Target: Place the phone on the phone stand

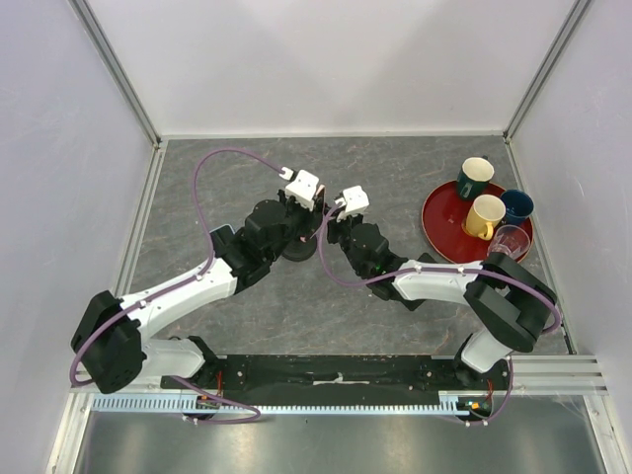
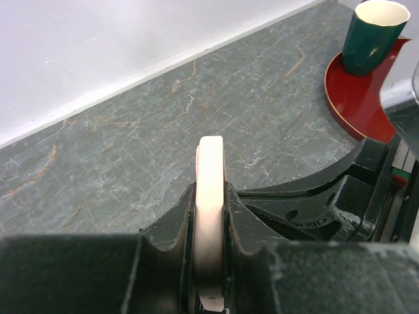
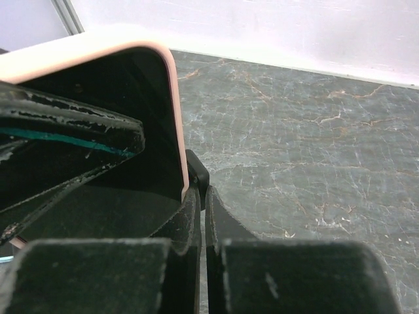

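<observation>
Found both arms reaching from the near edge to mid-surface, tools almost meeting there. Saw the phone [image 2: 211,163] held on edge in the left tool [image 2: 211,199], fingers pressed on its two flat faces, pink rim uppermost. Found the right tool [image 3: 200,209] closed narrow, nothing visible between its fingers, just beside the phone's dark screen and rounded corner. Made out, from above, a dark round shape under the tools, likely the stand [image 1: 295,249]. Could not see post or clamp, nor tell any contact with the phone.

Judged the phone stiff, light and slim, with a slick glass face and a grippier case. Thought it fragile enough to crack under a hard squeeze or a drop. Reckoned the flat faces near mid-length the best hold, leaving the lower edge free for the clamp. Expected twisting in any grip set near one end.

Noted, by the far right edge, a red tray [image 1: 439,225] carrying a green mug [image 1: 475,176], a yellow mug [image 1: 484,215], a blue cup [image 1: 516,204] and a clear cup [image 1: 511,240], all well apart from the tools. Could not tell the contents of any; saw only a pale inner wall in the green mug.
</observation>
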You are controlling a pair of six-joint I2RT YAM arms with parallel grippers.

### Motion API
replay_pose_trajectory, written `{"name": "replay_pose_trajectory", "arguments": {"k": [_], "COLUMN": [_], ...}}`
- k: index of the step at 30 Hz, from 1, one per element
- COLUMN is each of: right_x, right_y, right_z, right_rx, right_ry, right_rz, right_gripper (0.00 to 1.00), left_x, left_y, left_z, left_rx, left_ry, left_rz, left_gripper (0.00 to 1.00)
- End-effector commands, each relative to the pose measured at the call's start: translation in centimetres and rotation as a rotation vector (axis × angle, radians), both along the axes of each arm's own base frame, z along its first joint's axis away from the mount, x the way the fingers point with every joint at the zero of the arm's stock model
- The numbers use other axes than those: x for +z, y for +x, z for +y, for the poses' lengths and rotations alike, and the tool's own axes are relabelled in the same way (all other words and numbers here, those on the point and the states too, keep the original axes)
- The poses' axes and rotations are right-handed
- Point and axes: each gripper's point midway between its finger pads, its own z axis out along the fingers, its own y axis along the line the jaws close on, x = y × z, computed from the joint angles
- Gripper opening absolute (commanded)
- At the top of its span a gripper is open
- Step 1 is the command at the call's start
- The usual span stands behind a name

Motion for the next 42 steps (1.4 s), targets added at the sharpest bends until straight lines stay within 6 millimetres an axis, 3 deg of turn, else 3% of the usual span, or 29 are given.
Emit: {"name": "replay_pose_trajectory", "arguments": {"k": [1,8,15,22,25,26,31,37,38,42], "right_x": [2.3,2.7,3.7,1.9,1.6,1.2,1.1,1.5,1.5,1.8], "right_y": [-0.2,-0.3,-1.8,-1.0,-0.6,-0.5,0.9,-1.4,-2.3,-4.0], "right_z": [-1.2,-2.5,0.2,1.2,2.0,2.3,0.8,0.8,0.9,0.4], "right_rx": [-0.031,-0.084,0.047,0.134,0.268,0.314,0.436,0.732,0.796,0.929], "right_ry": [0.049,0.054,0.026,-0.001,0.066,0.078,0.179,0.170,0.167,0.141], "right_rz": [-0.062,-0.067,-0.116,-0.050,0.000,0.017,0.066,0.052,0.054,0.034], "right_gripper": [0.00,0.00,0.00,0.04,0.18,0.28,0.45,0.60,0.67,0.78], "left_x": [-1.7,-2.9,-3.3,-3.3,-2.7,-2.6,-0.7,3.0,3.5,4.4], "left_y": [3.5,4.3,4.7,4.1,4.0,3.9,2.6,-1.2,-1.7,-4.4], "left_z": [9.2,10.1,10.4,9.0,9.4,9.5,8.2,4.3,4.0,1.7], "left_rx": [0.427,0.512,0.551,0.446,0.465,0.463,0.343,0.007,-0.029,-0.234], "left_ry": [0.213,0.264,0.302,0.264,0.258,0.257,0.176,0.066,0.057,0.046], "left_rz": [0.015,0.034,0.026,0.024,0.015,0.013,-0.008,-0.083,-0.098,-0.134], "left_gripper": [0.02,0.02,0.02,0.02,0.02,0.02,0.02,0.02,0.02,0.02]}}
